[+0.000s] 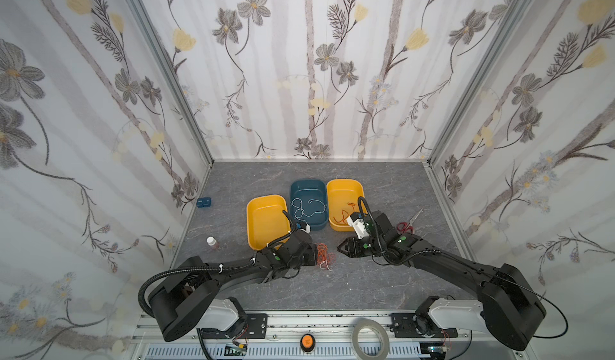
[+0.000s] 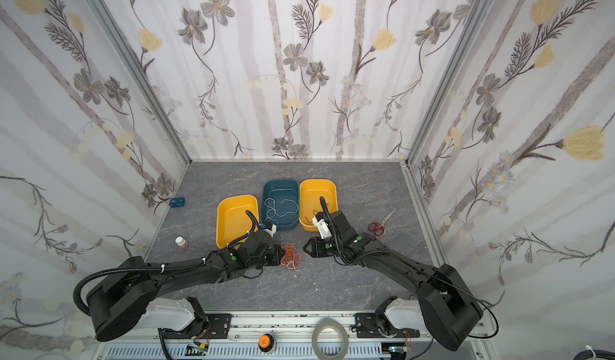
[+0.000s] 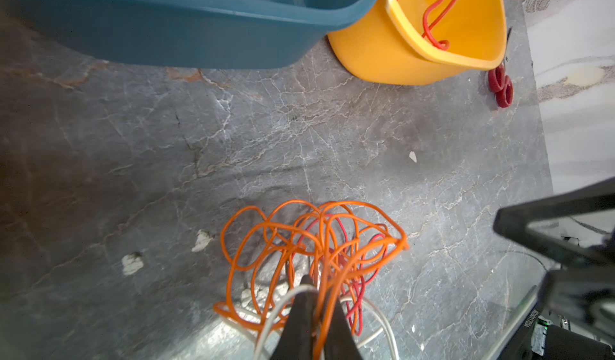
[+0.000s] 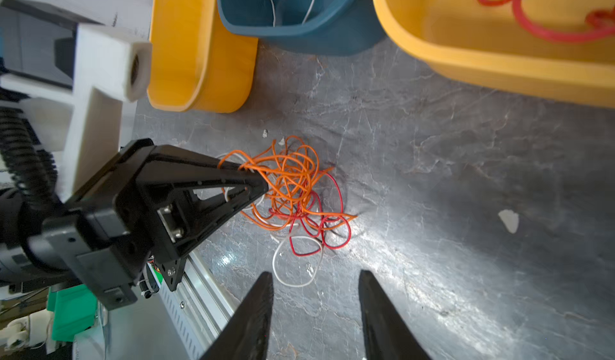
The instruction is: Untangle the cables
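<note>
Orange, red and white strands are sitting in one messy pile of cables [image 1: 325,258] on the grey table [image 1: 366,285], a little below the middle of the frame in both top views. The left gripper [image 3: 314,286] is squeezing tight on a few orange strands at the edge of the pile. Its jaws are pressing together, and the wire is running out from between them. The right gripper [image 4: 316,276] is hanging just beside the pile on the right side. Its jaws are standing apart, and it is gripping nothing. The two grippers are pointing at each other with the pile between them. Higher up in the frame, three trays are sitting in a row. A white cable [image 1: 307,210] is lying loose in the blue tray [image 1: 307,184] in the middle. A red cable [image 4: 515,10] is curling inside the right yellow tray [image 1: 344,184]. The left yellow tray [image 1: 263,215] is sitting just beside the blue one, with the left arm covering its near corner. Scissors [image 1: 406,227] with red handles are lying to the right of the trays. A small bottle [image 1: 212,242] is standing near the left edge of the table.
</note>
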